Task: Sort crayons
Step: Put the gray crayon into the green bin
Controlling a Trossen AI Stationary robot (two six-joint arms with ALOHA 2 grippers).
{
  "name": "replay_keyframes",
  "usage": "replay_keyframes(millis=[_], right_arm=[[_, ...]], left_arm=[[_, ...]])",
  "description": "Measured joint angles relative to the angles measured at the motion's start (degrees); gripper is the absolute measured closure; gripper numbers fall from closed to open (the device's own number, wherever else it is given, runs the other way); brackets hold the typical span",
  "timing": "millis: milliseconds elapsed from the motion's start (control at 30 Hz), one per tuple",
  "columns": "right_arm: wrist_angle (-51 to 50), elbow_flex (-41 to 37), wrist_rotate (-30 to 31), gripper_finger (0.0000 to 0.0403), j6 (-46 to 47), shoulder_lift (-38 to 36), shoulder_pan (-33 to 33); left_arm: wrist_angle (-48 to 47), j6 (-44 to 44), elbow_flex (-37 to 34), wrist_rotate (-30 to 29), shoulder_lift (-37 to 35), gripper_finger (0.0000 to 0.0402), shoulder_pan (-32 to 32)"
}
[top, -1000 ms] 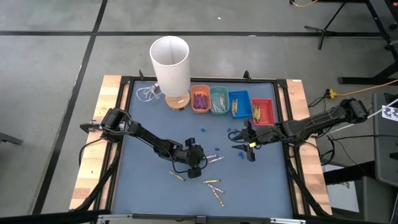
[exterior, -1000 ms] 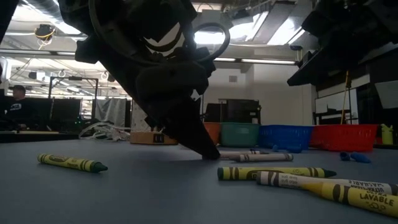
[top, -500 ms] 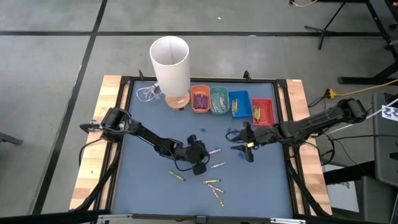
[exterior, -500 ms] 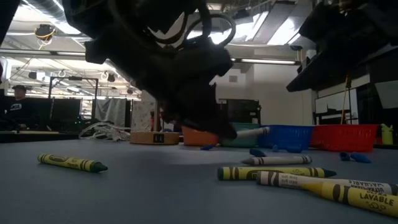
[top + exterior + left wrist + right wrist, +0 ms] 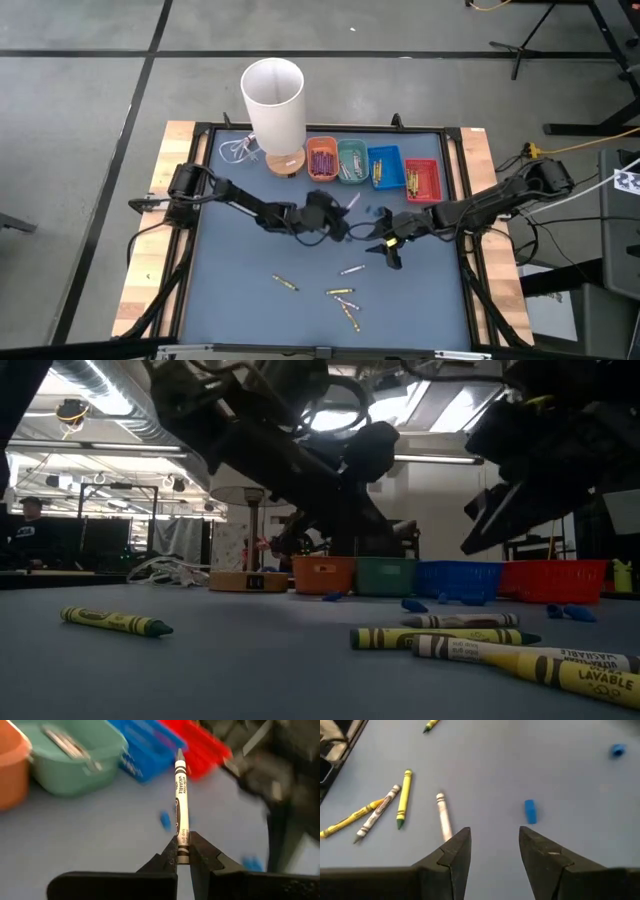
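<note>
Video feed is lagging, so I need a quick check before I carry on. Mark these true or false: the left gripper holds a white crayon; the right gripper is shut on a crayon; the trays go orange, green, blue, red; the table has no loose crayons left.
1. The left gripper holds a white crayon. True.
2. The right gripper is shut on a crayon. False: it is open and empty above the table.
3. The trays run orange, green, blue, red. True.
4. No loose crayons remain. False: several still lie on the table, such as a yellow crayon.

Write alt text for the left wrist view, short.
The left tool grips a white crayon by its lower end, held above the blue table. Beyond it sit a teal tray, a blue tray and a red tray.
</note>
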Motion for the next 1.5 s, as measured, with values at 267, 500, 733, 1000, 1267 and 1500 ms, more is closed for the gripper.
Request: replay_keyframes(millis=[267,500,733,1000,1267,1500], right_arm=[[0.64,0.02,-1.92,0.0237,-0.12,3.12,0.0],[2.69,0.02,-1.71,0.0237,-0.52,4.33,0.0],[3.04,0.02,-1.42,0.0237,-0.55,4.31,0.0],[6.46,0.02,-1.9,0.0237,-2.02,4.31,0.0],[6.44,0.02,-1.88,0.0237,-2.43,4.31,1.08],[6.71,0.02,1.83,0.0237,-6.62,4.31,7.32]], left_arm=[[6.06,-1.13,0.02,-0.93,-0.03,0.0393,6.56],[7.83,-1.23,0.02,-1.76,-0.03,0.0393,10.59],[7.85,-2.64,0.02,-2.72,-0.06,0.0373,11.97],[7.76,-2.68,0.02,-4.77,-0.06,0.0331,11.99],[7.74,-2.6,0.02,-4.46,-0.06,0.0326,11.29],[7.74,-2.58,0.04,-4.4,-0.06,0.0326,10.9]])
